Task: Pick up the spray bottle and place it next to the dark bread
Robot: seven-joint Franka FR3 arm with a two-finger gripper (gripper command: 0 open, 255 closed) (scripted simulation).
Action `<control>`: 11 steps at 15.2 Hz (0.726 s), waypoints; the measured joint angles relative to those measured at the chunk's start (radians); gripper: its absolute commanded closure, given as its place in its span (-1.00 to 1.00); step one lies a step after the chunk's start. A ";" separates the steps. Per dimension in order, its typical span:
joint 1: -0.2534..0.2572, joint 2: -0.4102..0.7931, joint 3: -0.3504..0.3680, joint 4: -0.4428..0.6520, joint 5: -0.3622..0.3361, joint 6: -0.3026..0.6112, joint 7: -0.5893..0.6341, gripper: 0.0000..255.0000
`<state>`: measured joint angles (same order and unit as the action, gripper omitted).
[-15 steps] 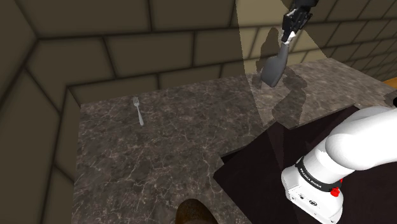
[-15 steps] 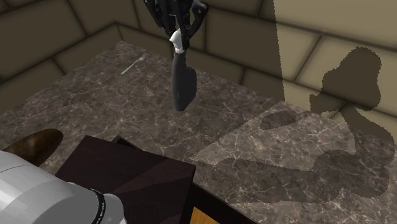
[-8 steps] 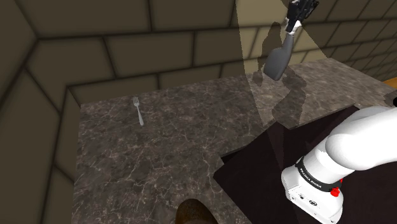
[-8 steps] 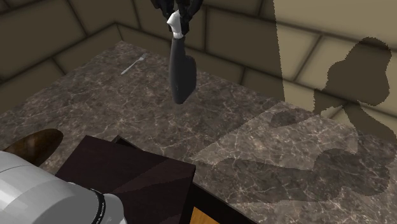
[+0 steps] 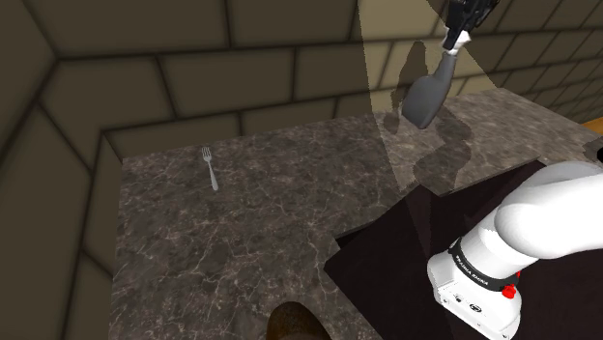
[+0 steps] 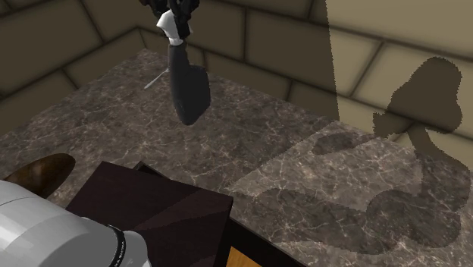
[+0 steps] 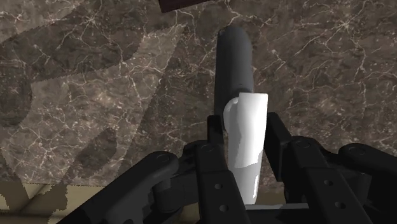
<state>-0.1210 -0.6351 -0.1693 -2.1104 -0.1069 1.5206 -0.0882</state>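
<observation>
The spray bottle [image 6: 188,87], dark grey in the body with a white head, is held clear of the worktop [image 6: 288,144]. The gripper [image 6: 173,15] is clamped on it: in the wrist view the two black fingers [image 7: 215,137] are pressed against either side of the white head, and the body points away from the hand toward the marbled stone below.

Compared with half a second ago, the bottle has been carried toward the second exterior view's left. Its base, earlier seen level with the middle of the back edge, is now seen closer to the fork [image 6: 158,76], which lies unmoved near the worktop's back corner. In the shoulder view the gripper [image 5: 464,19] and the bottle [image 5: 430,92] have shifted only slightly, and the bottle is seen slanted before the tiled wall [image 5: 290,58], over the worktop's back edge. The shadow cast on the wall and worktop has shifted as well.

The dark bread [image 5: 295,324] is left at the worktop's front edge, beside the dark stand [image 5: 416,251], well apart from the bottle.
</observation>
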 measured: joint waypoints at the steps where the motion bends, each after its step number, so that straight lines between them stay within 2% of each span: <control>1: 0.000 -0.034 0.014 -0.022 0.004 -0.014 0.014 1.00; 11: 0.024 -0.329 0.175 -0.191 0.098 -0.147 0.171 1.00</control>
<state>-0.0973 -0.9638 0.0052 -2.3011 -0.0085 1.3738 0.0826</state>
